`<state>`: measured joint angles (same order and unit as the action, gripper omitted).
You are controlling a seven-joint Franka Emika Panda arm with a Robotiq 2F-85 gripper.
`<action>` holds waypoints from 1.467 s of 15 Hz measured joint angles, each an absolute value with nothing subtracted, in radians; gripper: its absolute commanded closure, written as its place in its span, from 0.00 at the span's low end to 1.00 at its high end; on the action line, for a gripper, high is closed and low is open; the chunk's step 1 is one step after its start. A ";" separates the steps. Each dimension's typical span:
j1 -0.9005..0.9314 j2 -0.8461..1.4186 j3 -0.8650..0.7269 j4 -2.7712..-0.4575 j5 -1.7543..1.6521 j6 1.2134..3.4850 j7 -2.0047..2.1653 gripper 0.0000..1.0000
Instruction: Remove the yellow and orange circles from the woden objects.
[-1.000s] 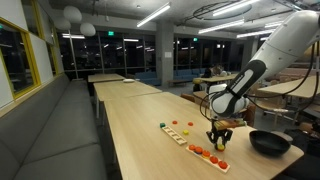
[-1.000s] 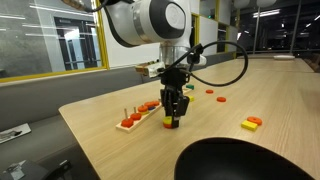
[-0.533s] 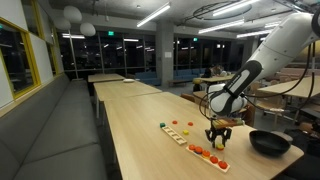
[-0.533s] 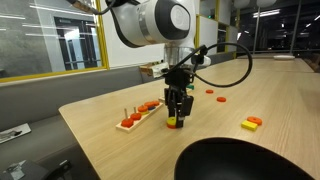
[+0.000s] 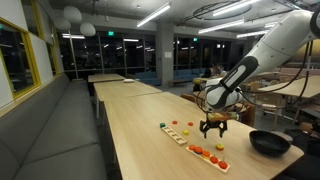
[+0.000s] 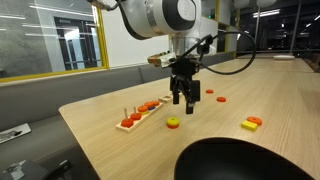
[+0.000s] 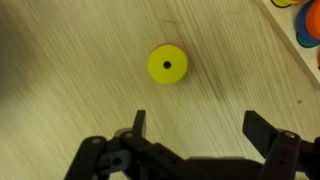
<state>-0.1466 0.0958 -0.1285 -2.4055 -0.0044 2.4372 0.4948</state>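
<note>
Spreading the fingers (image 7: 139,122) wide, gripping nothing, hanging the gripper (image 7: 200,125) above the yellow disc (image 7: 167,65). Looking straight down on that disc in the wrist view: lying flat on a red-orange disc, hole up, apart from both fingers and off any peg. Finding it in an exterior view just beside the wooden strip (image 6: 140,115) carrying red pieces, with the gripper clear above. Judging this yellow circle as already removed (whether this spot is meant as its resting place cannot be told), so likely sitting between a release and the next pick. Needing next, probably, a move across to a strip (image 5: 208,155) bearing orange-looking pieces, centring the open jaws over one peg, descending straight, closing on the ring's rim alone and lifting along the peg without dragging the strip. Noting, further out, loose yellow and orange pieces (image 6: 251,123) and the black bowl (image 6: 250,160).
</note>
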 measured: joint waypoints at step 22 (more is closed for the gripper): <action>-0.145 -0.472 -0.144 -2.386 -0.028 1.700 -0.176 0.00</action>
